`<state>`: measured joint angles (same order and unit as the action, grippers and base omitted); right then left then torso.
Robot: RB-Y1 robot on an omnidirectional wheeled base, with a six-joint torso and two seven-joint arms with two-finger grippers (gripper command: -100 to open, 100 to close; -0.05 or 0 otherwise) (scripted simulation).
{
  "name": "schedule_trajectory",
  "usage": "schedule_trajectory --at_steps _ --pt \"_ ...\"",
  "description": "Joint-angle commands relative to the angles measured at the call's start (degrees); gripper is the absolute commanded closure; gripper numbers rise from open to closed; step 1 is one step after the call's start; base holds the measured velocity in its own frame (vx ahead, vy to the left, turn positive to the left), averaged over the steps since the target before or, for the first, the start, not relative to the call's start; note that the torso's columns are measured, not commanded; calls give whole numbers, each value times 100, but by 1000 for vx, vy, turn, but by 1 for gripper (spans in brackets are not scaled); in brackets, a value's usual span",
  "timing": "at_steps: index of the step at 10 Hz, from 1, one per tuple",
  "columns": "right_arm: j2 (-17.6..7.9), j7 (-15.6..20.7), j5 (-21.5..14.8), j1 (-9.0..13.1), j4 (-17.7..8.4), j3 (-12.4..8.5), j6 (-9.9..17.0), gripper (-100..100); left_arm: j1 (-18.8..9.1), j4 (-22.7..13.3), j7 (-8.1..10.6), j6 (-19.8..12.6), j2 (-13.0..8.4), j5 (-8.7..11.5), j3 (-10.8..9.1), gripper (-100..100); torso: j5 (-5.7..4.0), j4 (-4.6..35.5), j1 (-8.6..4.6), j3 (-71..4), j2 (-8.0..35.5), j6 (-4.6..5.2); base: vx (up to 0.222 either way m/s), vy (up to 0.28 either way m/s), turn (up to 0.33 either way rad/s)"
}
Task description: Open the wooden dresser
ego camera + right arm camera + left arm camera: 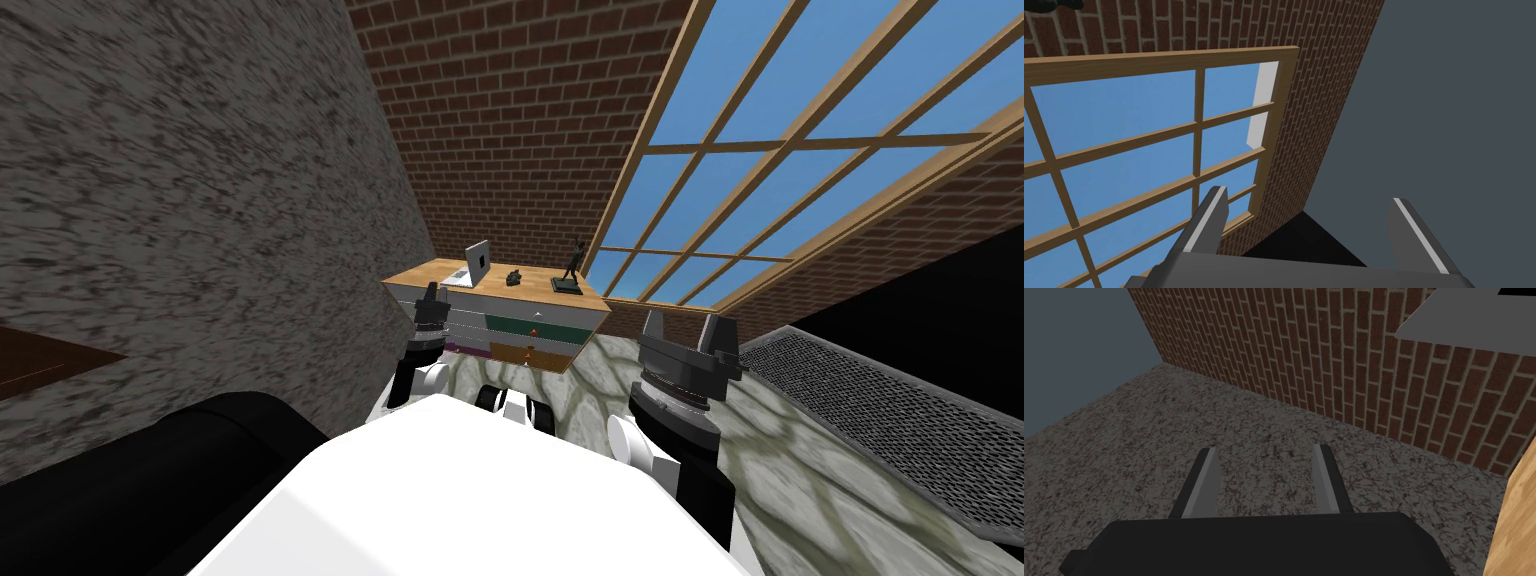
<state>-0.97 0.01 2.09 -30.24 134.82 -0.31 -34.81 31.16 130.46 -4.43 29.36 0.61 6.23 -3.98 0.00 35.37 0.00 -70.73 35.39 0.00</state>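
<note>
Wooden-topped dresser (530, 322) stands ahead against the brick wall (520, 120), drawer fronts facing the robot, long axis crosswise. Left gripper (431, 292), fingers parted, is judged nearer, before its left end. Right gripper (688, 330), likewise parted, hangs beyond its right end.

place: home room | cues: brick walls (520, 110), wood-framed window (800, 150), dresser (540, 287) bearing laptop (476, 265) and statuette (571, 268)

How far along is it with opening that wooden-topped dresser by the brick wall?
Done: nothing visible; the wood-topped dresser with coloured drawer fronts looks shut. In hand: it stands ahead, apart from both arms; left claw and right claw are open, raised, empty. Left: approach, grip a drawer front, pull.
</note>
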Motion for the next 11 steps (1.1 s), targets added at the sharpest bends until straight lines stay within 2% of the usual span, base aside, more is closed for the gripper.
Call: schedule_trajectory --at_steps 1,3,6,11 --pt "0 0 0 0 0 0 0 0 -14 -71 -4 33 -224 -7 1 -100 0 423 0 -846 423 0 11 -13 -3" --pt "0 0 0 -1 -3 0 1 0 -46 -238 -15 114 -508 -24 3 -100 -1 667 -5 -1355 665 0 20 -32 -6" --pt "1 0 0 -1 -3 1 0 0 -124 -644 -41 313 -806 -67 7 -100 -2 690 -8 -1386 687 0 37 -67 -8" --pt "1 0 0 -1 -3 1 0 0 -300 -1525 -99 756 -982 -161 17 -100 1 693 3 -1380 697 0 56 -93 -12"
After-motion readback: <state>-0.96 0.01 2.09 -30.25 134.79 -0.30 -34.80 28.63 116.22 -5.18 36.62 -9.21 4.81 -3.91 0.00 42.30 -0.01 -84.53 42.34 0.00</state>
